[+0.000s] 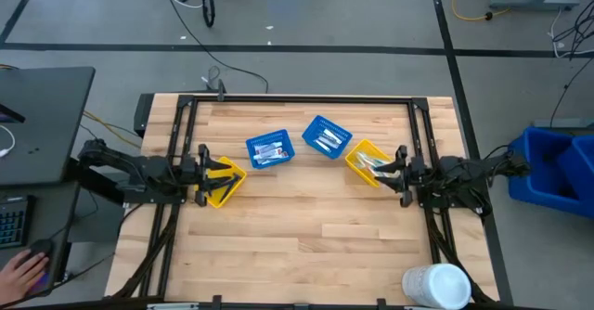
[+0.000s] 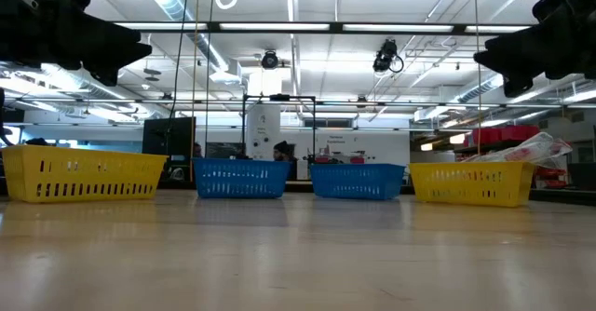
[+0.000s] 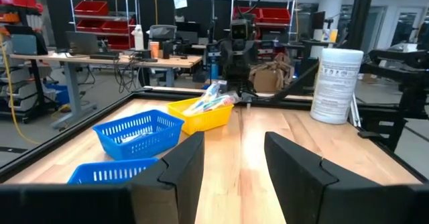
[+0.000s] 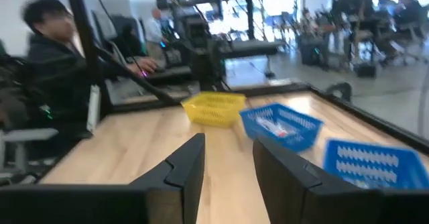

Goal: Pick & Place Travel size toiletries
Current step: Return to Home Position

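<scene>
Across the table [image 1: 306, 245], two blue baskets [image 1: 249, 148] [image 1: 320, 120] sit between two yellow baskets [image 1: 239, 176] [image 1: 367, 145]; left gripper [image 1: 206, 173] and right gripper [image 1: 399, 171] both gape, empty.

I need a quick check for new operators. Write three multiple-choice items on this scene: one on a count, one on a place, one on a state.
1. How many mesh baskets stand on the table?
A) two B) four C) six

2. Where is the large white cylinder?
A) inside a basket B) at the table's middle C) at a table corner, on the side of the right arm

3. What is the state of the left gripper?
A) open, holding nothing B) shut on nothing C) shut on a basket's rim

Answers:
1 B: the high view shows two blue and two yellow.
2 C: the high view shows it at that corner, apart from the baskets.
3 A: the left wrist view shows a clear, empty gap between its fingers.
</scene>
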Available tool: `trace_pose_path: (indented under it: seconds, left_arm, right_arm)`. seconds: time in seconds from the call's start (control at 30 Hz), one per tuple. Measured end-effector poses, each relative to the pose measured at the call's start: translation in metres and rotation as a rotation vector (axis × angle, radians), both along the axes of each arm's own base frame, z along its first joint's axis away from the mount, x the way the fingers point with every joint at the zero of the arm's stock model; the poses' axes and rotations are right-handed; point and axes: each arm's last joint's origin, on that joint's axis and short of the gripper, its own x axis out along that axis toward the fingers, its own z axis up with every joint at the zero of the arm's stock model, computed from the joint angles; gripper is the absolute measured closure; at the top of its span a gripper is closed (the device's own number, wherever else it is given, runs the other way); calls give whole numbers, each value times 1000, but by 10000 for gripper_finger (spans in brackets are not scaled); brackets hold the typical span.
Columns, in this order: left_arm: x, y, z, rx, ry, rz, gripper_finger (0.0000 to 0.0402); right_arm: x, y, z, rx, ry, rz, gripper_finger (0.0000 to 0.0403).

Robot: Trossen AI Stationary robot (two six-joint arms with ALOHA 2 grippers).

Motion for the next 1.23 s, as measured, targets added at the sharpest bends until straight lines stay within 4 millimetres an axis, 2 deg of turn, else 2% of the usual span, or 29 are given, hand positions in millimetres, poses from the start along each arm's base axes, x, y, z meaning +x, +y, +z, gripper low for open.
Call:
trace_pose_path:
  seconds: [0.17, 0.33, 0.57, 1.23]
  left_arm:
    - [0, 0, 0, -16, -4, 9, 235]
    - [0, 1, 1, -115, -32, 11, 235]
    - [0, 1, 2, -99, -32, 11, 235]
    - [0, 1, 2, -100, -35, 11, 235]
  right_arm:
    - [2, 2, -2, -17, -49, 48, 260]
    - [2, 2, -2, -21, -49, 48, 251]
    - [2, 2, -2, 50, -51, 50, 239]
    - [2, 2, -2, 50, -51, 49, 208]
